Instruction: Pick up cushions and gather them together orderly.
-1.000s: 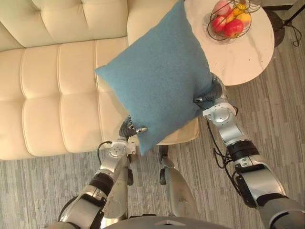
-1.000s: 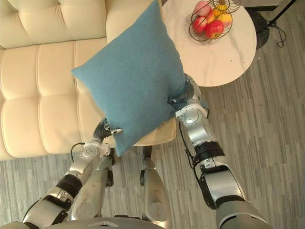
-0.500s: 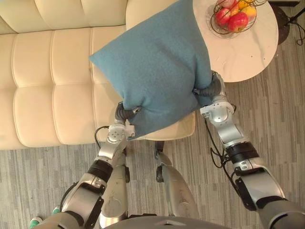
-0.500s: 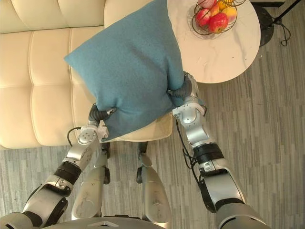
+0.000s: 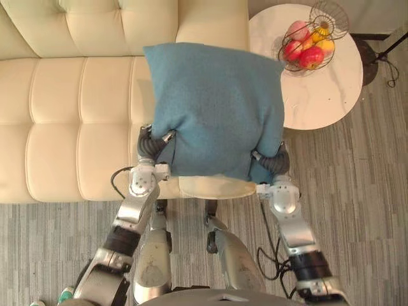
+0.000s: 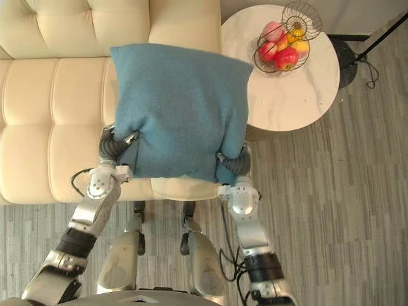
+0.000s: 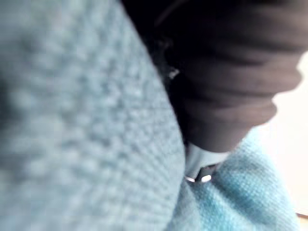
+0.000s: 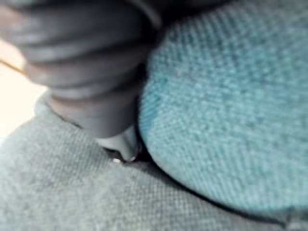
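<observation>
A blue cushion (image 5: 213, 108) hangs square in front of me over the right end of a cream tufted sofa (image 5: 70, 115). My left hand (image 5: 152, 145) pinches its lower left corner, with a silver fingertip showing on the cloth. At the lower right corner my right hand (image 5: 273, 164) is dug into the fabric, which bunches around it. In the left wrist view the dark cover of the left hand (image 7: 226, 86) presses against the blue cushion (image 7: 72, 120). The right wrist view has the right hand (image 8: 86, 82) sunk into a fold of the blue cushion (image 8: 226, 106).
A round white side table (image 5: 319, 89) stands right of the sofa, with a wire basket of fruit (image 5: 309, 44) on it. A dark stand base (image 5: 366, 48) sits beyond it. Grey striped floor lies in front of the sofa.
The cushion has turned from a corner-up tilt to level and square. My left hand rose to its lower left corner, my right hand dropped to the lower right. The camera also shifted.
</observation>
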Controlling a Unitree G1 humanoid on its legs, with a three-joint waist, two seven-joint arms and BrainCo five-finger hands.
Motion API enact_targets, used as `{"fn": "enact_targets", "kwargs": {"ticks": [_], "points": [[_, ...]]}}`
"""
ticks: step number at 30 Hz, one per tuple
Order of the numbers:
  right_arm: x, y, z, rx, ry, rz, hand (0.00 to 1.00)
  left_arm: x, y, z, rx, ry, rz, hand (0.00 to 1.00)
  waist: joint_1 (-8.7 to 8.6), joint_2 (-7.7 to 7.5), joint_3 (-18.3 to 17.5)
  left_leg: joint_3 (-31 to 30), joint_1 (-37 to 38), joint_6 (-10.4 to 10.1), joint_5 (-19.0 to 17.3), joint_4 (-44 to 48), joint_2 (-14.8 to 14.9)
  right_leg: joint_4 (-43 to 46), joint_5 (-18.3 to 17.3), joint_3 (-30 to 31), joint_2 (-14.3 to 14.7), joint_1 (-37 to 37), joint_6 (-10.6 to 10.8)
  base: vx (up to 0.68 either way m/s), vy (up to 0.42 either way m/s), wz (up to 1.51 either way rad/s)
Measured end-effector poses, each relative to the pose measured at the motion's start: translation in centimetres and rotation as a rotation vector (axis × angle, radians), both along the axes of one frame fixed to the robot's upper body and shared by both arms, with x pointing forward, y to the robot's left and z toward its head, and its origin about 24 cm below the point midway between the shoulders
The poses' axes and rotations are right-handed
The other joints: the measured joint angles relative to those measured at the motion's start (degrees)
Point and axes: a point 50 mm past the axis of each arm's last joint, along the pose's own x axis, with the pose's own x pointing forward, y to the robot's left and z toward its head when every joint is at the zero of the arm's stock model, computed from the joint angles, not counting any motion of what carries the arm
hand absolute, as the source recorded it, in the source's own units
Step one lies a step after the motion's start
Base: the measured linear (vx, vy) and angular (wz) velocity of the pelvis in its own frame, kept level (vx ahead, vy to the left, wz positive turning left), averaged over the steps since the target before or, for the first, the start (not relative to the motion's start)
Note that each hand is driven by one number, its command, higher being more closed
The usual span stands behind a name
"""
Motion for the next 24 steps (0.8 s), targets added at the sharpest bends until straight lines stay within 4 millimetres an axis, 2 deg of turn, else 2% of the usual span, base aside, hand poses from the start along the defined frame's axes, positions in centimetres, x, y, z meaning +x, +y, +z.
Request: {"fn": "enact_targets", "kwargs": {"ticks": [3,5,6,8,11,12,13,14,15,16,17,18,19,20,21,22,23,24], "points": [[-0.8,0.7,-0.3,0.001,0.015,0.050,1.00,-1.9,0.9,-1.1,-0.043,0.034,0.049,1.00,-0.09,0.24,-2.28,-0.12,2.32,-0.04,-0.03,-0.04,-0.11,-0.69,-0.30,-0.24,-0.10,2.88,0.03,0.03,0.009,0.08],[-2.0,1.0,-1.0,0.015,0.048,0.070,1.00,-3.5,1.3,-2.1,-0.056,0.072,0.071,1.00,0.10,1.63,-5.46,-1.30,3.42,0.18,-0.79,-0.28,-0.09,-0.54,-1.17,-2.28,-0.23,4.88,0.14,0.01,0.027,0.43],[-2.3,1.2,-1.1,0.023,0.053,0.076,1.00,-4.2,1.3,-2.3,-0.058,0.075,0.080,1.00,0.19,2.40,-6.59,-1.81,3.89,0.31,-1.14,0.00,-0.10,0.31,-1.99,-4.06,-0.57,5.71,0.25,0.01,0.046,0.60],[-2.7,1.4,-0.9,0.030,0.046,0.081,1.00,-4.7,1.4,-2.1,-0.073,0.069,0.087,1.00,0.37,2.84,-7.62,-3.05,3.87,0.04,-1.39,0.03,-0.42,1.29,-2.71,-5.56,-1.03,6.04,0.42,-0.02,0.044,0.53],[-2.8,1.7,-0.2,0.042,0.016,0.094,1.00,-5.1,1.6,-1.5,-0.088,0.040,0.099,1.00,0.23,3.54,-9.51,-2.62,2.01,0.59,-2.44,1.51,-0.54,4.68,-4.76,-11.34,-3.08,7.07,0.95,-0.08,0.042,1.07],[-2.5,1.7,0.0,0.042,0.005,0.094,1.00,-5.0,1.5,-1.2,-0.091,0.025,0.098,1.00,-0.09,3.16,-10.37,-0.20,0.11,1.02,-5.67,4.93,-0.28,5.17,-5.00,-14.37,-5.05,7.42,1.03,-0.07,0.109,1.26],[-2.1,1.7,0.4,0.037,-0.012,0.097,1.00,-4.9,1.7,-1.3,-0.091,0.017,0.104,1.00,0.11,2.50,-10.63,4.22,-1.48,3.81,-8.09,8.78,-0.03,5.41,-4.98,-15.87,-7.53,7.53,1.06,-0.07,0.147,1.14],[-1.7,1.8,0.6,0.033,-0.021,0.102,1.00,-4.8,1.8,-1.4,-0.090,0.020,0.110,1.00,0.39,2.18,-10.67,6.61,-1.89,5.28,-9.05,11.09,0.28,5.69,-4.92,-16.05,-8.96,7.34,1.17,-0.10,0.211,0.72],[-1.0,1.9,0.9,0.028,-0.029,0.109,1.00,-4.8,2.0,-1.9,-0.095,0.037,0.117,1.00,0.35,2.04,-10.94,10.02,-2.26,6.65,-10.01,15.28,1.48,5.83,-4.37,-16.30,-11.07,7.46,2.11,-0.10,0.366,0.54],[-0.3,2.0,0.9,0.012,-0.030,0.115,1.00,-4.8,2.0,-2.4,-0.106,0.058,0.120,1.00,0.03,2.04,-11.71,11.59,-2.74,5.74,-11.23,20.07,3.92,5.13,-2.96,-16.97,-13.61,7.54,4.08,-0.10,0.415,0.52],[-0.1,1.8,0.9,-0.001,-0.028,0.116,1.00,-4.8,1.9,-2.5,-0.108,0.061,0.119,1.00,-0.03,2.55,-12.08,11.60,-2.79,5.16,-11.85,21.04,5.14,4.67,-2.16,-17.08,-14.26,7.56,4.95,-0.08,0.508,0.40],[0.3,1.5,0.7,-0.027,-0.014,0.115,1.00,-4.8,1.7,-2.7,-0.116,0.067,0.116,1.00,-0.02,4.69,-13.44,10.74,-1.95,3.48,-11.33,20.69,7.96,3.32,-0.27,-17.05,-14.43,7.29,6.98,-0.05,0.482,0.27],[0.7,1.5,0.0,-0.031,0.012,0.102,1.00,-4.4,1.5,-2.9,-0.108,0.073,0.102,1.00,-0.53,4.32,-13.85,9.91,-1.70,-1.54,-11.17,19.51,5.94,2.02,1.94,-16.16,-16.40,6.90,7.89,-0.06,0.575,0.22],[0.8,1.8,-0.9,-0.018,0.050,0.100,1.00,-4.2,1.8,-3.3,-0.084,0.091,0.104,1.00,-0.79,2.45,-13.83,10.27,-2.14,-0.71,-11.64,19.81,4.04,0.42,4.23,-14.80,-17.74,6.90,6.86,-0.04,0.382,0.23],[0.8,2.0,-1.3,-0.007,0.067,0.101,1.00,-4.2,2.1,-3.5,-0.071,0.098,0.105,1.00,-1.01,1.62,-14.00,10.29,-2.63,-0.06,-12.07,20.44,3.34,-0.12,4.79,-14.30,-18.26,7.01,6.58,-0.04,0.352,0.13],[0.9,2.4,-1.9,0.004,0.094,0.102,1.00,-4.3,2.6,-3.7,-0.044,0.109,0.110,1.00,-0.95,-0.29,-13.53,10.54,-3.70,1.18,-13.90,23.64,2.60,-0.62,6.01,-13.69,-19.17,7.44,6.85,-0.05,0.357,0.04],[0.7,2.9,-2.4,0.006,0.117,0.109,1.00,-4.4,2.9,-4.3,-0.029,0.135,0.113,1.00,-0.59,-1.08,-13.46,10.56,-5.21,2.05,-16.80,28.50,2.63,-0.01,6.71,-13.58,-19.66,7.64,7.09,-0.07,0.425,-0.04],[0.6,2.9,-2.6,0.001,0.124,0.112,1.00,-4.4,2.9,-4.5,-0.027,0.147,0.114,1.00,-0.46,-1.07,-13.42,10.55,-5.78,2.42,-18.00,30.06,2.67,0.64,6.72,-13.44,-19.89,7.59,7.11,-0.09,0.409,-0.23]]}}
